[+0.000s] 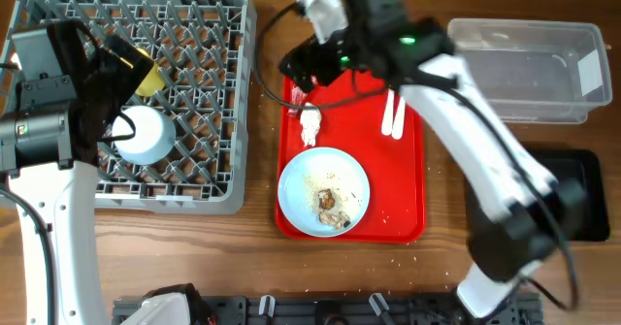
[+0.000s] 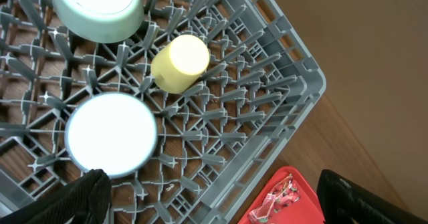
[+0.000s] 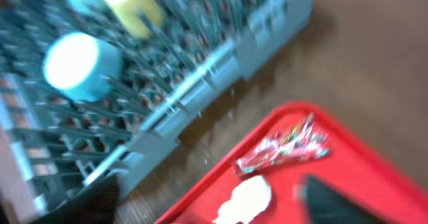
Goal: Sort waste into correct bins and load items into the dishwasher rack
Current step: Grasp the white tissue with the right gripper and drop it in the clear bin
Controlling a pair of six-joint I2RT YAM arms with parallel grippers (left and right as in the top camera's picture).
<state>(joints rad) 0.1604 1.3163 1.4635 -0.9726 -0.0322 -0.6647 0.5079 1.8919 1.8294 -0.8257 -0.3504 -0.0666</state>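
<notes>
Two claws gape wide, empty: the left claw (image 2: 214, 194) above the rack (image 2: 267, 117), the right claw (image 3: 208, 197) above napkin (image 3: 244, 198) and wrapper (image 3: 284, 147), far left on the red tray (image 3: 282, 182).

Overhead: the left arm (image 1: 58, 102) covers the left part of the dishwasher rack (image 1: 194, 73) and much of the yellow cup (image 1: 147, 78). The right arm (image 1: 475, 141) hides part of the black tray (image 1: 582, 194). Left wrist: the top edge crops the green bowl (image 2: 100, 10), and the bottom edge crops the fingers (image 2: 83, 200). Right wrist: the whole view is blurred, and the print on the wrapper (image 3: 284, 147) is illegible.
</notes>
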